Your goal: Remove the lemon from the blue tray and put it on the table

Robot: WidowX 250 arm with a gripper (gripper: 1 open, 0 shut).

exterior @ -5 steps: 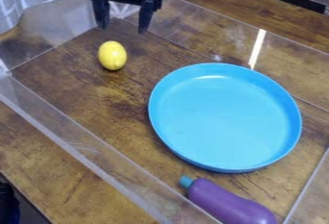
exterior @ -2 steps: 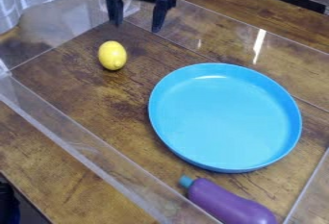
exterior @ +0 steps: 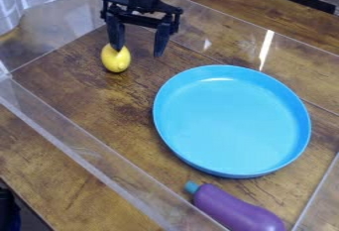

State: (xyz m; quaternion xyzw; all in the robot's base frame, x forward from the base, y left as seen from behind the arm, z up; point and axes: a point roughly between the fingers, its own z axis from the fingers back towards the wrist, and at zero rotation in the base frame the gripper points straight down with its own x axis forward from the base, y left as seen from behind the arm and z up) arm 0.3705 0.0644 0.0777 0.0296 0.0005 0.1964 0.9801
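The lemon [exterior: 117,58] is a small yellow oval lying on the dark wood table [exterior: 79,106], left of the blue tray [exterior: 232,121]. The tray is a large round blue plate with nothing in it. My gripper [exterior: 138,39] hangs pointing down just above and to the right of the lemon. Its two black fingers [exterior: 162,43] stand wide apart with nothing between them, and the left finger partly overlaps the lemon's top edge in the picture. Whether it touches the lemon I cannot tell.
A purple eggplant [exterior: 239,211] with a teal cap lies at the front right, below the tray. Low clear plastic walls [exterior: 66,146] border the table on the left and front.
The gripper has moved toward the camera and down, from the far edge of the table to just beside the lemon. It stayed open. The lemon, tray and eggplant have not moved.
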